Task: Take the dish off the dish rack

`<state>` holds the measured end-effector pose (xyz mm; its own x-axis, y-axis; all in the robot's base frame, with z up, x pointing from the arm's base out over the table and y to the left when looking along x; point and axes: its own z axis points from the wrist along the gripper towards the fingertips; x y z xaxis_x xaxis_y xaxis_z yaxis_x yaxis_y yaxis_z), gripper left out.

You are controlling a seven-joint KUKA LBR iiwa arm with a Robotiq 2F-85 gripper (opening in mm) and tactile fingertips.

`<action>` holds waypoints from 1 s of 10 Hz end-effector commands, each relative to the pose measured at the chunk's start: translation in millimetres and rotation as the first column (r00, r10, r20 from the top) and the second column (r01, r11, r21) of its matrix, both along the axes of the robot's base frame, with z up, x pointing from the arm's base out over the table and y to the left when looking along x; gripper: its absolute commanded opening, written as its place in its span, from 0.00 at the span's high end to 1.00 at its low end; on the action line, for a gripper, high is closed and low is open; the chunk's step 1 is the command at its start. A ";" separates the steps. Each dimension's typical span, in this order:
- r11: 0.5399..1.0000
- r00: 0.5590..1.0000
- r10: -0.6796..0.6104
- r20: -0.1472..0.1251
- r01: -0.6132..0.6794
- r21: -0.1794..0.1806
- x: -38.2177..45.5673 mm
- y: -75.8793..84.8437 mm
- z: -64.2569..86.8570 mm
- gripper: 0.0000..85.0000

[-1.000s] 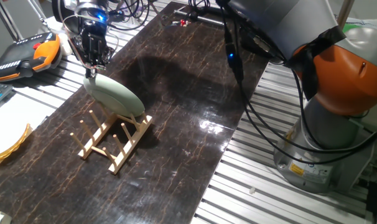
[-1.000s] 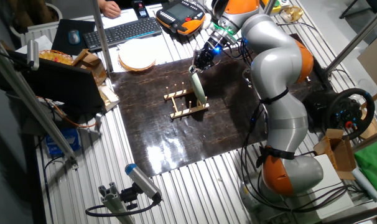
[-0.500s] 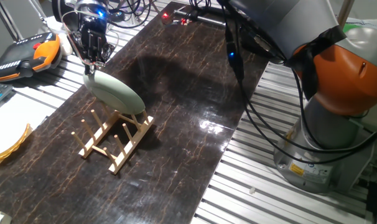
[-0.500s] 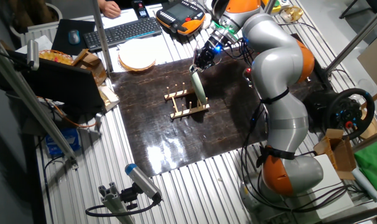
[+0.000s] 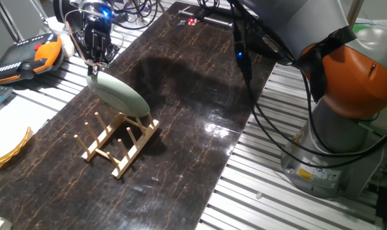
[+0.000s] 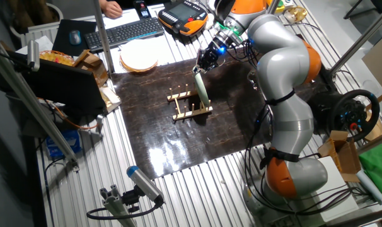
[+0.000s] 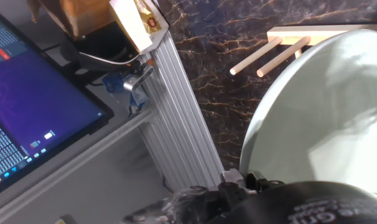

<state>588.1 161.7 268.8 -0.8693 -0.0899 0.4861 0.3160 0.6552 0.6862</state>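
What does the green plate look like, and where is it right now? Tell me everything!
The dish is round, pale sage green and matte, with a shallow raised rim. It stands on edge, tilted, its lower edge down among the pegs of the wooden dish rack. The gripper is shut on its top edge. In the other fixed view it shows as a thin upright sliver. The hand view shows its plain, smooth face up close.

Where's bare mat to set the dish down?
Bare dark mat between rack and robot base, and past the rack's near end. Crowded off the mat's left edge: pendant, yellowish plate. Hand grips the dish rim.
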 end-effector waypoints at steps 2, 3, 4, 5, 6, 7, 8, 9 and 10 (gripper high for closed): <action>1.000 1.000 0.001 0.006 -0.001 -0.011 -0.2 -0.8 -0.1 0.99; 1.000 1.000 -0.004 0.007 0.004 -0.013 -0.4 -0.9 0.1 0.99; 1.000 1.000 -0.004 0.007 0.004 -0.018 -0.4 -1.0 -0.1 0.99; 0.999 1.000 0.004 0.010 -0.004 -0.032 -0.9 -0.4 0.0 0.99; 0.999 1.000 0.016 0.019 -0.015 -0.046 -1.7 0.4 0.1 0.99; 0.997 0.999 0.031 0.034 -0.029 -0.067 -1.5 0.7 -0.2 0.99; 0.995 0.998 0.049 0.048 -0.045 -0.084 -1.5 0.1 -0.2 0.99; 0.993 0.996 0.058 0.072 -0.051 -0.104 -1.8 -0.7 0.3 0.99; 0.990 0.992 0.063 0.106 -0.049 -0.130 -1.1 -1.8 0.2 0.99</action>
<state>587.2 159.7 268.8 -0.9143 -0.0815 0.3967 0.2043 0.7529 0.6256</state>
